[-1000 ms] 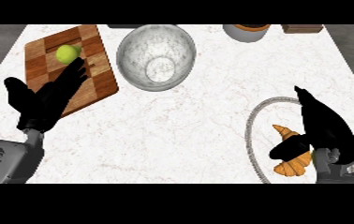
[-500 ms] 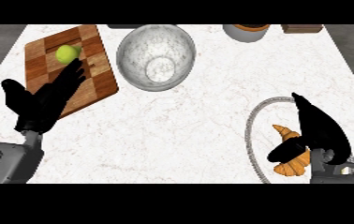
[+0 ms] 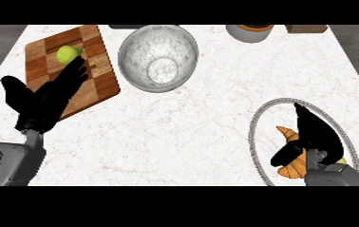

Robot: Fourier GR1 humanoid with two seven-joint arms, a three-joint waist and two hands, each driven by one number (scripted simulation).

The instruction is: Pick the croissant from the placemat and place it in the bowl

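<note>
Croissant (image 3: 288, 151) lies on the round placemat (image 3: 261, 126) at the counter's (image 3: 196, 121) lower right, partly hidden under the right hand (image 3: 314, 138); fingers straight along its top, thumb down on its near side, touching it, not yet curled round. Bowl (image 3: 158, 57) stands well apart, upper middle. Left hand (image 3: 48, 99) rests at left, fingers straight and together over the cutting board (image 3: 69, 69), tips near a green fruit (image 3: 67, 53)

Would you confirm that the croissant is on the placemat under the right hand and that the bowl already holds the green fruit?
Not quite. In the head view the bowl holds nothing; the green fruit lies on the cutting board. The croissant is indeed on the placemat under the right hand.
</note>
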